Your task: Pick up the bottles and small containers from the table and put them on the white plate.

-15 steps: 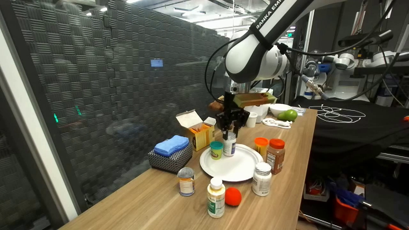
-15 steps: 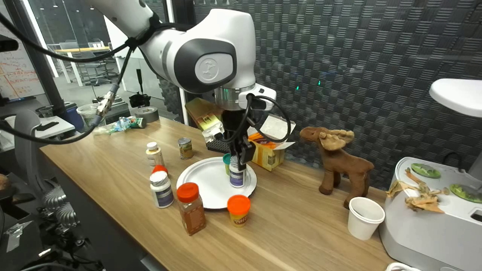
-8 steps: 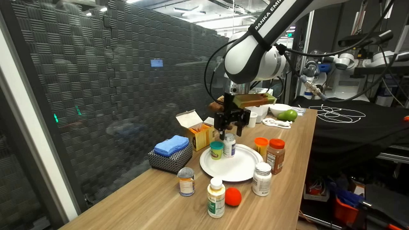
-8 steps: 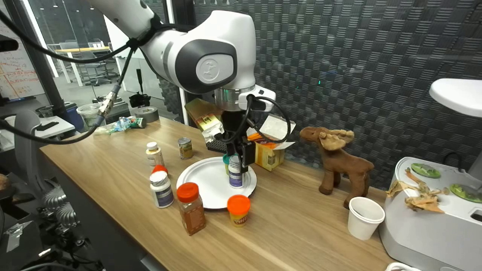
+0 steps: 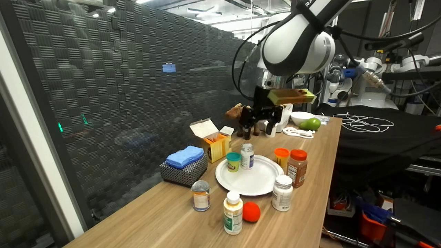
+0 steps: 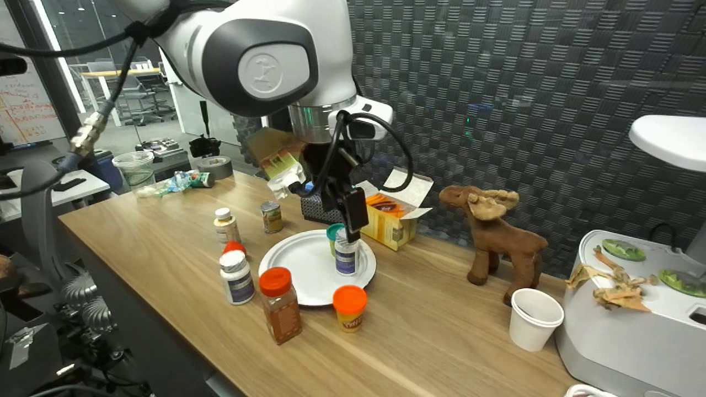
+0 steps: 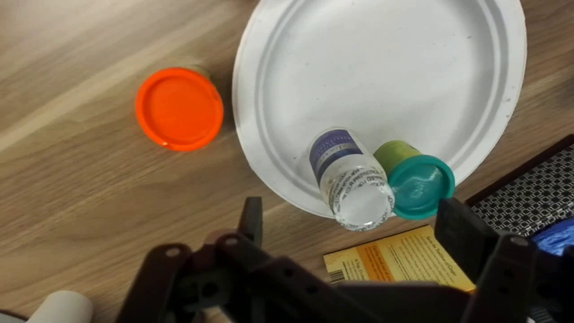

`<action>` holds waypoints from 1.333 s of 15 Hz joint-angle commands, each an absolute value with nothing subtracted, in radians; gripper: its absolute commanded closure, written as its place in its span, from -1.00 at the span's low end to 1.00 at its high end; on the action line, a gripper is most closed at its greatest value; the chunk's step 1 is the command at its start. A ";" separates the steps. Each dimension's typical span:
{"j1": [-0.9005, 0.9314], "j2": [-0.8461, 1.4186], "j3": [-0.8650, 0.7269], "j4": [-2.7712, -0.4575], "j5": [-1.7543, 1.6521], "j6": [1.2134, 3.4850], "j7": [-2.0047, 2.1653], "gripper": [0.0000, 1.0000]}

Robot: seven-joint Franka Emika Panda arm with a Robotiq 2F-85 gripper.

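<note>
The white plate lies on the wood-grain table. On it stand a white bottle with a purple label and a teal-lidded tub, side by side near its rim. My gripper hangs open above and behind them, with nothing held; in the wrist view its fingers are spread wide. Around the plate on the tabletop stand an orange-lidded tub, a red-capped brown jar, another white bottle, a white-capped bottle with a green label and a silvery can.
A red ball touches the green-label bottle. An opened yellow carton and a patterned box with blue cloth line the wall side. Farther along are a plush moose, white paper cups, a white appliance and a bowl.
My gripper has opened and let go of the purple-label bottle, which stays upright on the plate. The arm has since risen and drawn back from it.
</note>
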State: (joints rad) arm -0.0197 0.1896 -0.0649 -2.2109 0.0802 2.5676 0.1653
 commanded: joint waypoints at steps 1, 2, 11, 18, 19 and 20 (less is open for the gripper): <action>-0.046 0.085 -0.080 -2.340 0.075 2.647 0.150 -1.00; -0.054 0.074 -0.087 -2.358 0.073 2.665 0.154 -1.00; -0.100 0.133 -0.133 -2.326 0.063 2.627 0.185 -1.00; -0.093 0.220 -0.131 -2.262 0.065 2.540 0.190 -1.00; -0.092 0.231 -0.131 -2.251 0.065 2.527 0.191 -1.00; -0.091 0.239 -0.130 -2.242 0.066 2.516 0.191 -1.00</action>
